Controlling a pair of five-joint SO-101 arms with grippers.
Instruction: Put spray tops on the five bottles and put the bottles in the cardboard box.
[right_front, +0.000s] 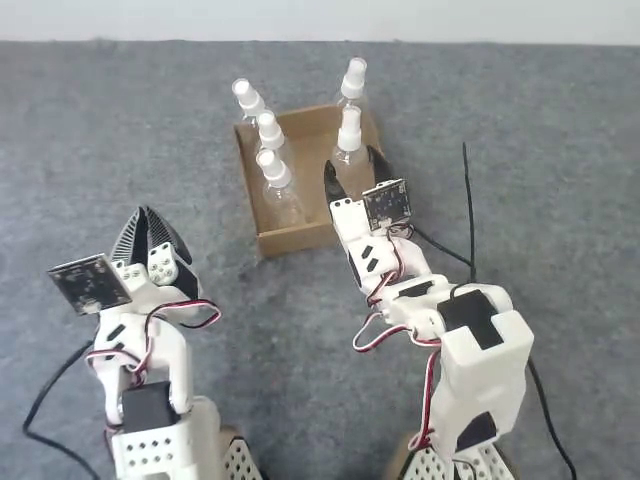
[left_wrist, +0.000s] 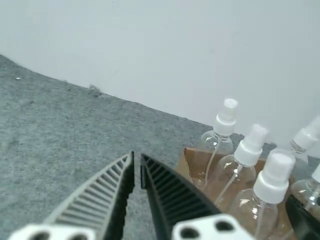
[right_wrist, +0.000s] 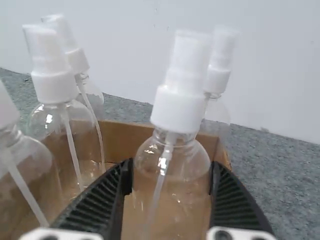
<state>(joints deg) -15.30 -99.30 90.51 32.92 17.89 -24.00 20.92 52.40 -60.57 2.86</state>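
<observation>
right gripper (right_front: 352, 168) reaches over the near wall of the cardboard box (right_front: 295, 240); jaws spread about a bottle's width, one on each flank of the near-right bottle (right_front: 350, 142); in the right wrist view both jaws seem to touch the clear body, but they are opening, so it is not gripped; bottle stands upright, long axis vertical, base down in the box's right half, spray top on

key relation: bottle sits dead centre between the jaws, just far of the gripper body; cleanest exit looks like open, then back off to the near side or lift straight up; right arm is the one on it, left arm well apart

neighbours: far-right bottle (right_front: 352, 80) directly beyond the near-right one and near it; row of three bottles (right_front: 270, 135) along the box's left side, the nearest of them just beside the gripper's left jaw; a wide opening could nudge it; all five wear white spray tops (right_wrist: 180, 95); can't tell whether the two farthest bottles stand inside the far wall or just past it

left gripper (right_front: 143, 213) sits near-left of the box over the grey carpet (right_front: 540, 130); jaws closed to a sliver, empty, pointing far

black cable (right_front: 470, 210) lies right of the right arm, out of the path

judgement: capping done; boxing at or near the last bottle
</observation>
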